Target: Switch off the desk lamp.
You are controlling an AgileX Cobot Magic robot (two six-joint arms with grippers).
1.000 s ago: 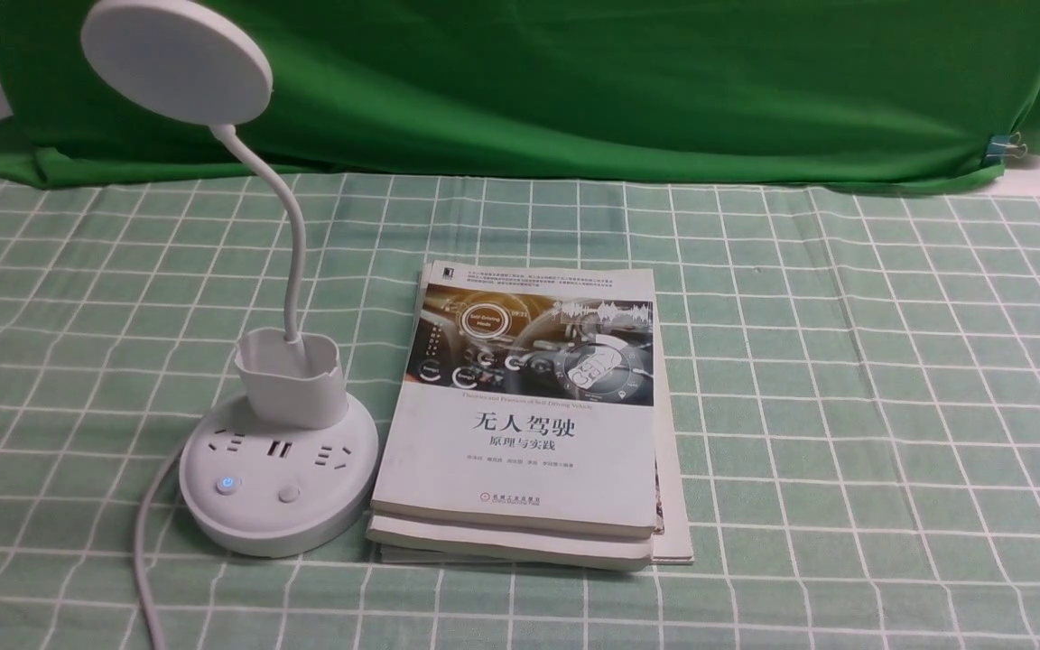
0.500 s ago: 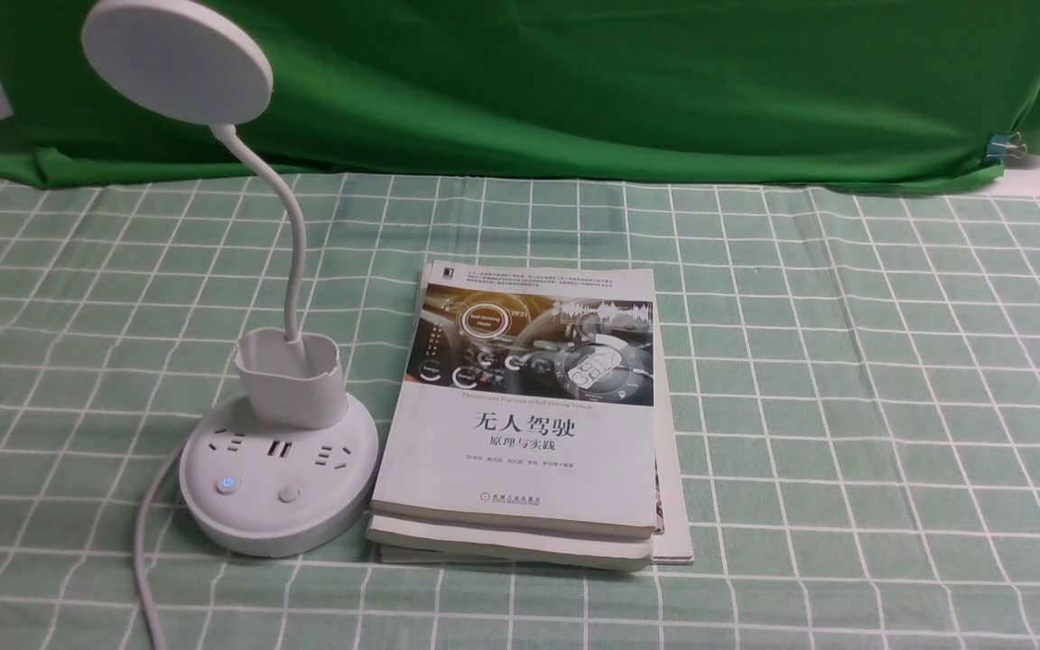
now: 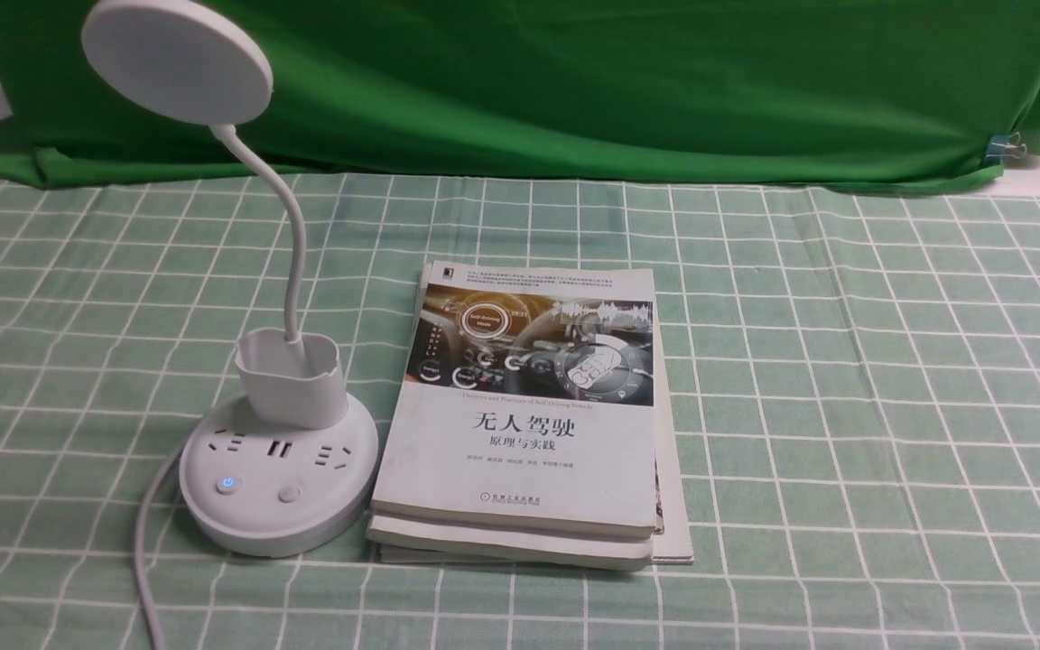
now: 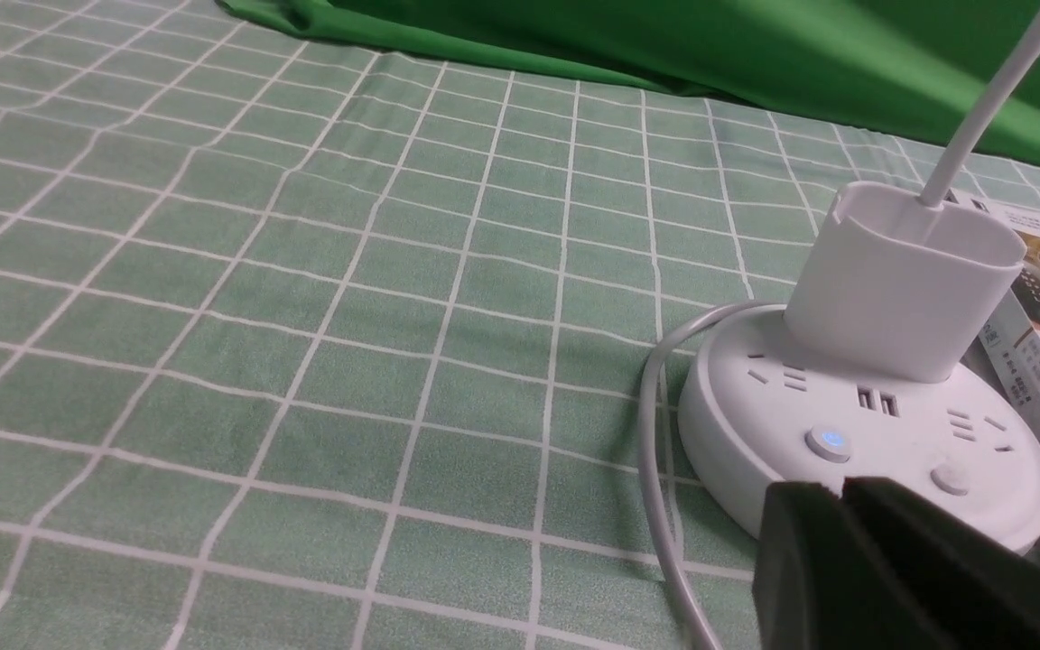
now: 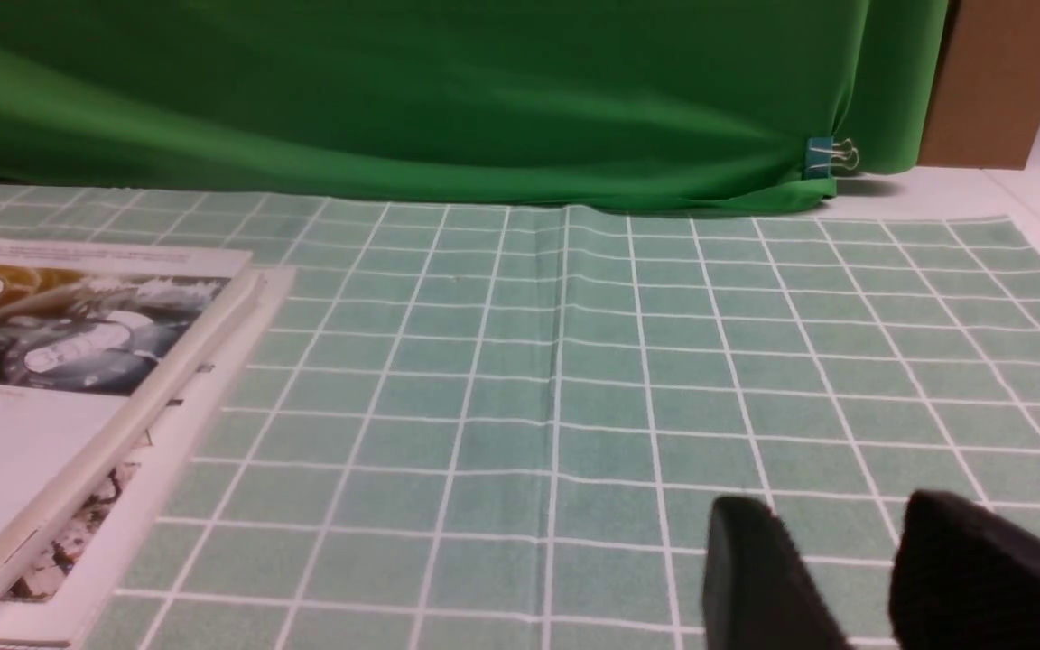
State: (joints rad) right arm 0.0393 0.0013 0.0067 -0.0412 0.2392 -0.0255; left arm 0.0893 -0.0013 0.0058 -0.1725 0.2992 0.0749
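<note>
Currently: one desk lamp, upright on the table, blue indicator lit. Book stack: just right of the lamp. Left tool: fingers together, near the lamp's base. Right tool: fingers apart, well right of the lamp.

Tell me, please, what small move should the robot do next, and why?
Probably the left gripper should ease forward toward the buttons on the desk lamp. The power-marked button glows blue, the lamp stands on the robot's left, and in the front view this gripper shows only at the near left edge.
</note>
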